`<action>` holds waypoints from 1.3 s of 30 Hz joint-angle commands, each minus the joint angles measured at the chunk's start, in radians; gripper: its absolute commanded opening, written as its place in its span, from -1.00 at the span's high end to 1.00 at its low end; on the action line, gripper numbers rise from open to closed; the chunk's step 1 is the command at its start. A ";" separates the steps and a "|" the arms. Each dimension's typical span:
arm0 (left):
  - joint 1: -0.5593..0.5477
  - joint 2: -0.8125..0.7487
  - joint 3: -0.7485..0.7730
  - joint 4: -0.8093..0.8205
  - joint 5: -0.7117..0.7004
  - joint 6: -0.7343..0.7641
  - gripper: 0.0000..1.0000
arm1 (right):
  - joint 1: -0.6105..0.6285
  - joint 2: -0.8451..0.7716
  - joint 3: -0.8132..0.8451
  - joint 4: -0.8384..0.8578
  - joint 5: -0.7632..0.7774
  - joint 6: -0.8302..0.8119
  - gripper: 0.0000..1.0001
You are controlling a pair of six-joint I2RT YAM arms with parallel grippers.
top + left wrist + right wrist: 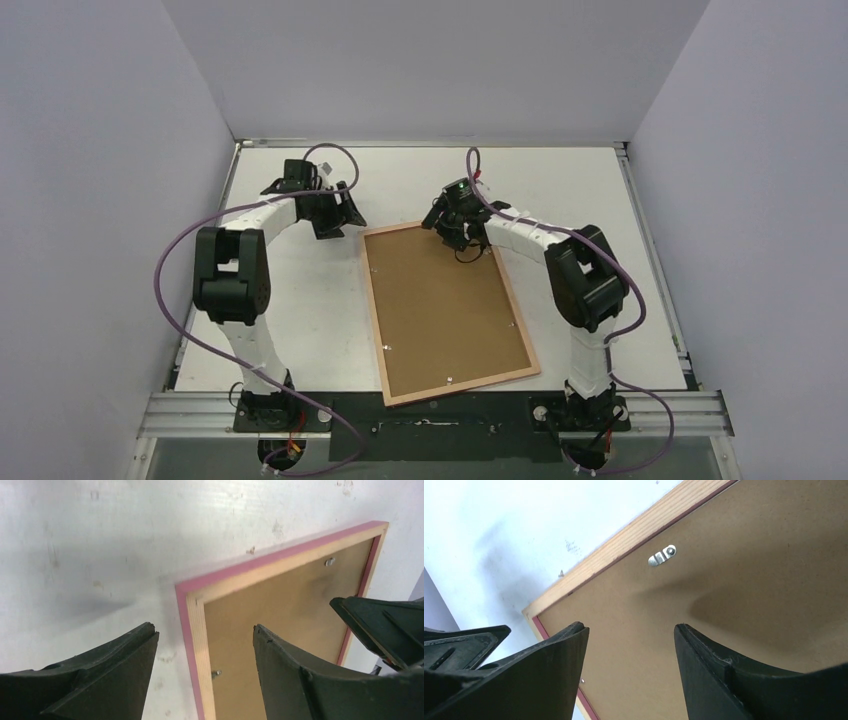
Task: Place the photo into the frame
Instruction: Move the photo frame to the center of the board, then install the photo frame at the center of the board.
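The frame (376,320) is shown lying tan back up on the white table (300,300), with the brown backing board (445,310) seated inside it. The left gripper (335,215) is held with fingers spread at the frame's far left corner. The right gripper (452,235) is likewise spread over the board's far right part, near a metal turn clip (662,555).

Even overhead light, soft shadows

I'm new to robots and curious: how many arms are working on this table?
2. The left arm reaches toward the frame's far left corner; the right arm reaches over its far edge. None seem hidden.
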 commanded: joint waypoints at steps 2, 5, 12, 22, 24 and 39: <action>0.008 0.121 0.169 0.082 0.093 0.110 -0.34 | 0.012 0.042 0.059 0.083 0.114 0.113 -0.26; 0.008 0.168 0.232 0.124 0.157 0.106 -0.34 | 0.011 0.083 0.089 0.093 0.123 0.116 -0.22; 0.008 0.263 0.293 0.174 0.257 0.098 -0.31 | 0.007 0.150 0.138 0.094 0.146 0.090 -0.17; -0.014 0.317 0.294 0.204 0.355 0.092 -0.23 | -0.004 0.207 0.162 0.096 0.149 0.069 -0.16; -0.020 0.319 0.287 0.197 0.369 0.104 -0.21 | -0.007 0.217 0.163 0.117 0.143 0.068 -0.16; -0.018 0.304 0.298 0.132 0.347 0.120 -0.13 | -0.024 0.201 0.157 0.257 0.119 -0.067 -0.10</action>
